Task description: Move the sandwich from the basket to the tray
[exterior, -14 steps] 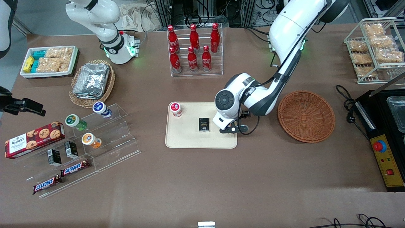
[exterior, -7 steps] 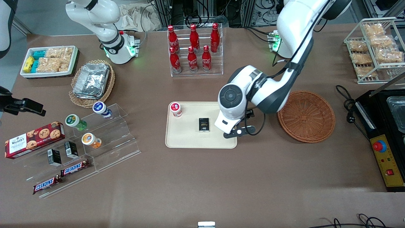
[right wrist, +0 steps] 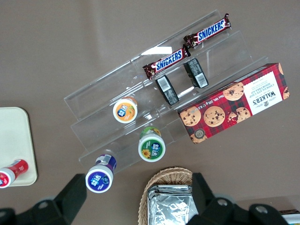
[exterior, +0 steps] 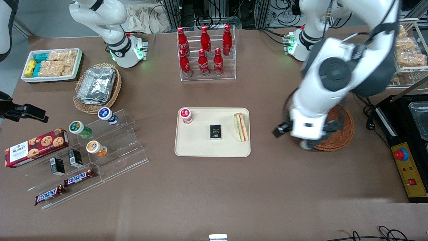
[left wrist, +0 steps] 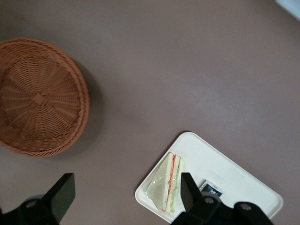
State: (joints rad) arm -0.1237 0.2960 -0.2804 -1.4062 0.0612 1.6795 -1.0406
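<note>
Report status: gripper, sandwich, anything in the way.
Gripper open and empty, above the table between the tray and the basket. Sandwich lying on the tray, beside the small black packet. Basket holds nothing. No obstruction.

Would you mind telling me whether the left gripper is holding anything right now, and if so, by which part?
Nothing is held. The left gripper hangs open above the table, and the sandwich lies free on the tray.

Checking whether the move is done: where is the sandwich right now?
In the front view the sandwich lies on the tray, beside the small black packet; the open, empty gripper hangs over the table between the tray and the basket.
</note>
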